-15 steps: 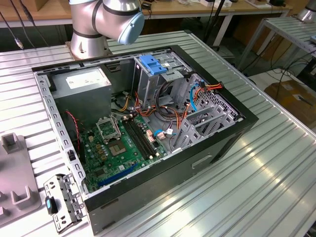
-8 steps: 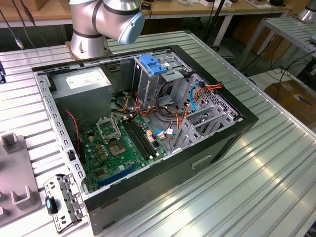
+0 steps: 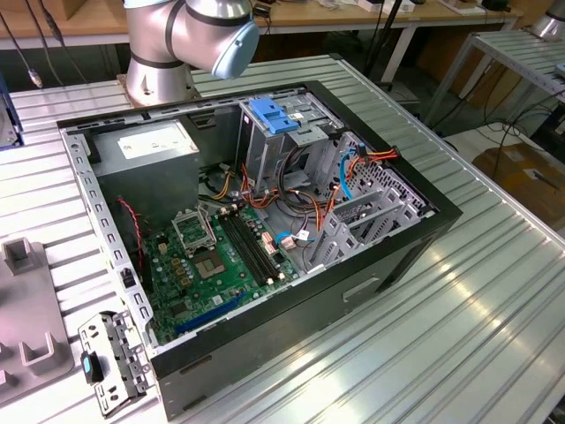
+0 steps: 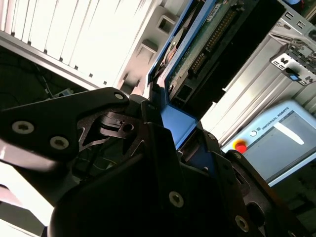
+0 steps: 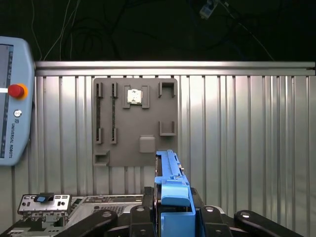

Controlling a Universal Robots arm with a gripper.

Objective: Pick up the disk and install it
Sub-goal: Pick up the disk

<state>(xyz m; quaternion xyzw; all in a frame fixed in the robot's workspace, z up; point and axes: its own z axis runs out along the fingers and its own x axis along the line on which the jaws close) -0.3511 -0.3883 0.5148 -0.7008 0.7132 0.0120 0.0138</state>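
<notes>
Gripper (image 5: 172,210) is clamped on the disk (image 5: 168,173). Black fingers (image 5: 148,202) press both sides of its bright blue carrier, and the disk stands on edge between them, clear of the table (image 5: 247,148).

The first wrist view gives the ground beyond the disk. A grey fixture plate (image 5: 136,123) lies flat on the ribbed aluminium table. A teach pendant (image 5: 12,98) sits beside the plate, and a metal bracket (image 5: 45,202) with a blue tab is near it.

The second wrist view gives the disk's face: a green circuit board (image 4: 212,29) and a connector row inside the blue rail.

The exterior view gives the open computer case (image 3: 291,314), with the arm base (image 3: 177,44) at 11 o'clock from it. Reckoned from the case centre:
- the motherboard (image 3: 221,256) is at 7 o'clock
- the power supply (image 3: 146,146) is at 10 o'clock
- the drive cage (image 3: 274,132), with a blue latch on top, is at 12 o'clock

Outside the case, the bracket lies at 8 o'clock and the fixture plate at 9 o'clock, at the exterior view's left.
</notes>
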